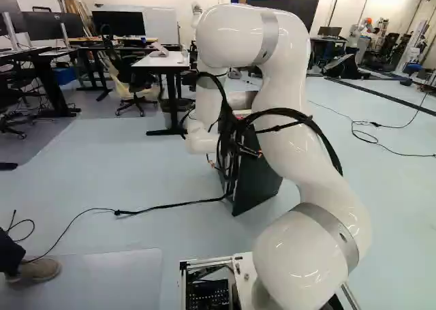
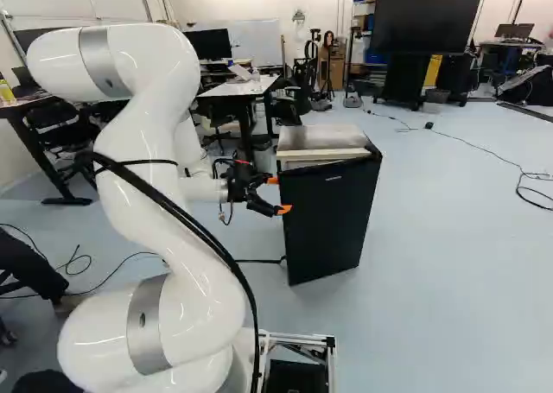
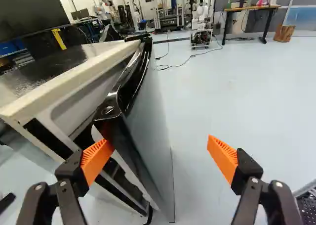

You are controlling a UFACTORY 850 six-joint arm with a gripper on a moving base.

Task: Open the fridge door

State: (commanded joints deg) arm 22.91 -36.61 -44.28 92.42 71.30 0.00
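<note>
The gripper [image 2: 279, 195] is beside the free edge of the black fridge door [image 2: 328, 225] in the right base view. The fridge's light top [image 2: 321, 137] shows behind the door. In the wrist view the gripper [image 3: 159, 159] stands open, its fingers wide apart. One orange fingertip [image 3: 97, 159] is at the door's edge, by the gap to the fridge body [image 3: 74, 79]; whether it touches cannot be told. The other is out on the door's front side, away from its face. The door [image 3: 148, 131] stands slightly ajar, its upper corner between and ahead of the fingers.
Another robot [image 3: 201, 22] stands far ahead in the wrist view. Black cables [image 1: 170, 206] run over the floor near the fridge. A white table [image 2: 238, 88] stands behind it. At the left of the left base view, a person's shoe [image 1: 34, 270] is close to the base.
</note>
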